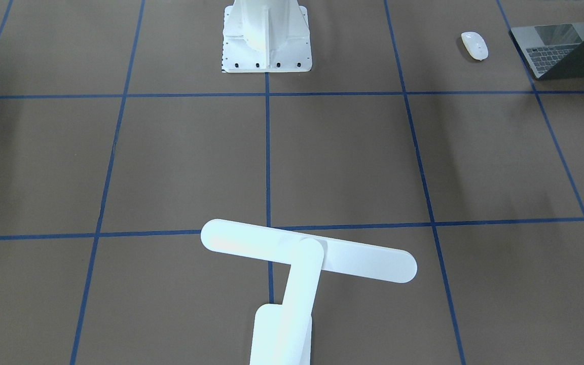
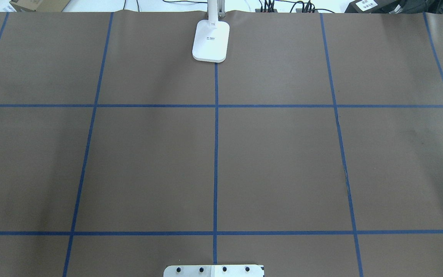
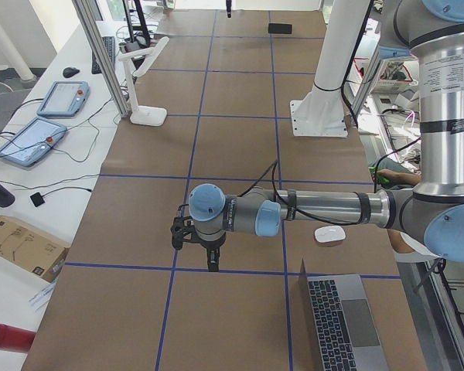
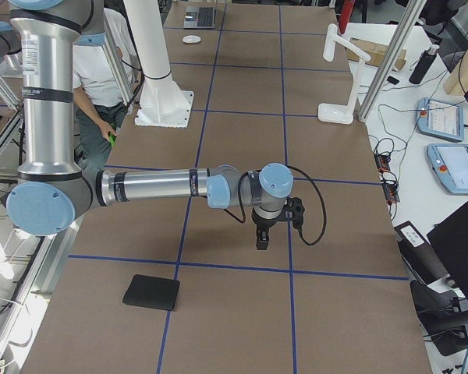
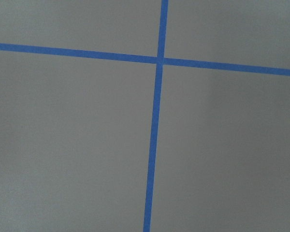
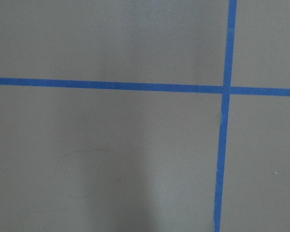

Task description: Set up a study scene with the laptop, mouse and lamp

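The laptop (image 1: 560,48) lies open at the table end on my left side, also in the exterior left view (image 3: 344,325). The white mouse (image 1: 474,44) lies beside it, toward the pedestal (image 3: 329,235). The white lamp stands at the far middle edge, with its bar head (image 1: 307,251) over the table and its base (image 2: 210,40) on it. My left gripper (image 3: 213,265) points down above the table, apart from the mouse. My right gripper (image 4: 261,243) points down at the other end. Both are open. Both wrist views show only bare table.
The white robot pedestal (image 1: 266,35) is bolted at the near middle edge. A black square mat (image 4: 151,292) lies near the table end on my right. Blue tape lines (image 2: 215,154) grid the brown table. A person (image 4: 97,78) stands behind the pedestal.
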